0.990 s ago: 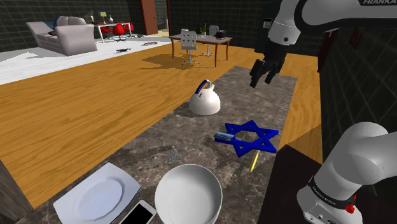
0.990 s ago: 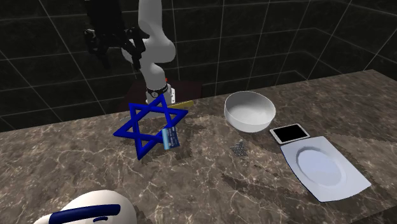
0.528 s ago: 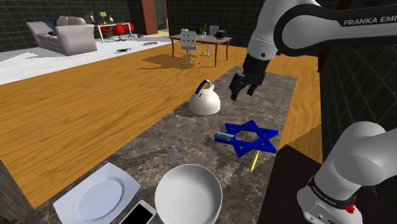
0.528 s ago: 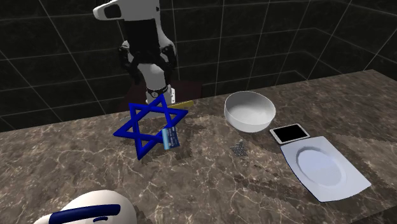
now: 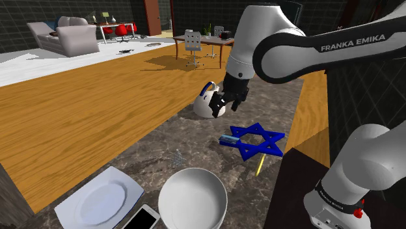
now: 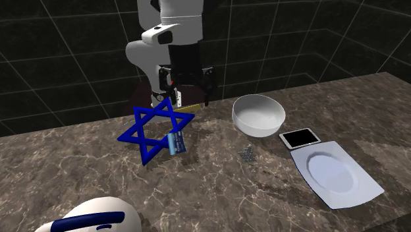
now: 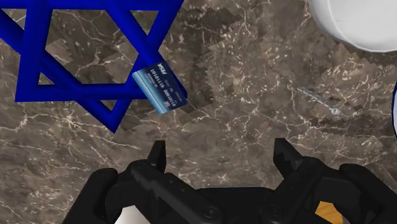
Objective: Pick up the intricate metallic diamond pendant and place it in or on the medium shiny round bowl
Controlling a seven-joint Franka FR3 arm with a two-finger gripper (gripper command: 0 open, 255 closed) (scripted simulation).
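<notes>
While the all-black two-finger claw [image 7: 219, 153] hangs above the dark marbled tabletop [image 5: 195, 130] with its fingers spread wide and empty, the small grey wiry diamond pendant [image 5: 177, 157] lies flat on that tabletop. It is near the white round bowl [image 6: 260, 125] and apart from the blue six-pointed star frame [image 5: 255, 140].

From beside the stand [image 5: 294, 195], my shoulder camera looks down along the counter [image 5: 195, 140]. My second faces the arm [image 6: 148, 56] across it. Both share the blue star [image 7: 76, 94] with my close wrist camera.
</notes>
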